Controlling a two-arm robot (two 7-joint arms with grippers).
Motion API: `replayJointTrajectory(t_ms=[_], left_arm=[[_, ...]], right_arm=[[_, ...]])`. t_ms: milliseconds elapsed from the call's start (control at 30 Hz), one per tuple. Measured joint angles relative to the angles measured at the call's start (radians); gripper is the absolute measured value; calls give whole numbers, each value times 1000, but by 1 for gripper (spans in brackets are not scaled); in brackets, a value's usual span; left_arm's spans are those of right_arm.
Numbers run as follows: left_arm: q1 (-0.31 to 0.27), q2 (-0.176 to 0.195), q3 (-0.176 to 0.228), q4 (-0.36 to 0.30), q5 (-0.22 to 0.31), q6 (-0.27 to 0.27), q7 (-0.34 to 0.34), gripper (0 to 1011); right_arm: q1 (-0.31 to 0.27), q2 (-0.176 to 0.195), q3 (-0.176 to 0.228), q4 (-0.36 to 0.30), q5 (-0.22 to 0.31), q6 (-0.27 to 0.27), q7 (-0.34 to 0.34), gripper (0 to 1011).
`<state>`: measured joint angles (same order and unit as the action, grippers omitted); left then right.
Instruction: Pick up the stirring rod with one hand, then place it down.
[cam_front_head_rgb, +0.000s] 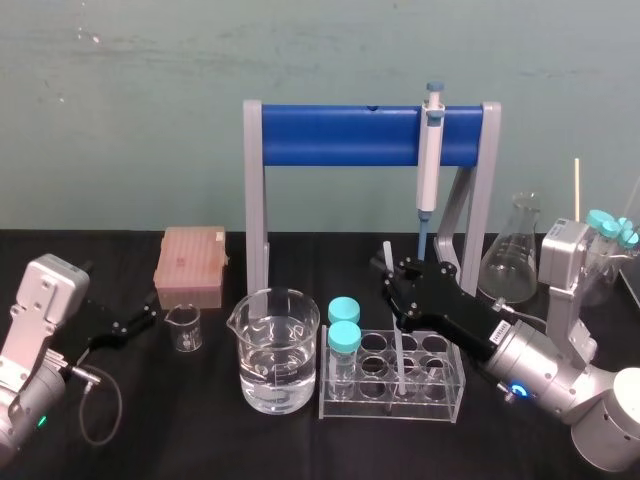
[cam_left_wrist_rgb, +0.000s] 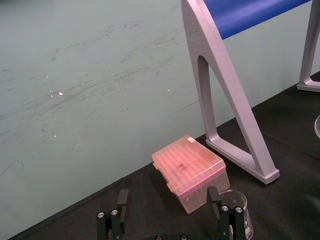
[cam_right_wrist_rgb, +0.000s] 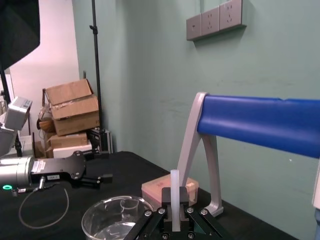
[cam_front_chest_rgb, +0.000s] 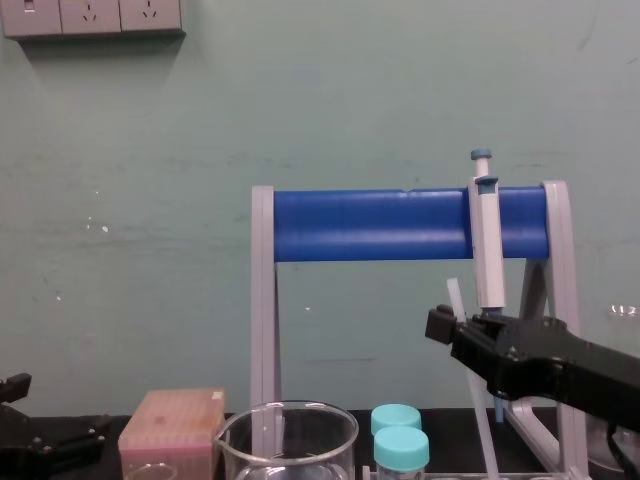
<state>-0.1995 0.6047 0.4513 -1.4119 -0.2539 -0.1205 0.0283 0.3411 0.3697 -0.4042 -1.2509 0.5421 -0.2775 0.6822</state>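
Transl. glassy stirring rod (cam_right_wrist_rgb: 174, 192), clear glossy glass beaker (cam_front_head_rgb: 278, 350), matt blk table cloth (cam_front_head_rgb: 200, 430), pink plastic box (cam_front_head_rgb: 190, 265)

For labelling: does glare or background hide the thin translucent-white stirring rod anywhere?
Head view: the thin translucent-white stirring rod, glare-free in the black right gripper, blends into the clear tube rack below; chest view: pale against the teal wall; right wrist view: plain; left gripper parked.
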Motion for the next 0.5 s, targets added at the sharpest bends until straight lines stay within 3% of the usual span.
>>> replayJointTrajectory(t_ms=[500], left_arm=[[0,0,0,0,0,0,0,1000]], right_arm=[[-2,-8,-6,24,-23,19,-23,72]])
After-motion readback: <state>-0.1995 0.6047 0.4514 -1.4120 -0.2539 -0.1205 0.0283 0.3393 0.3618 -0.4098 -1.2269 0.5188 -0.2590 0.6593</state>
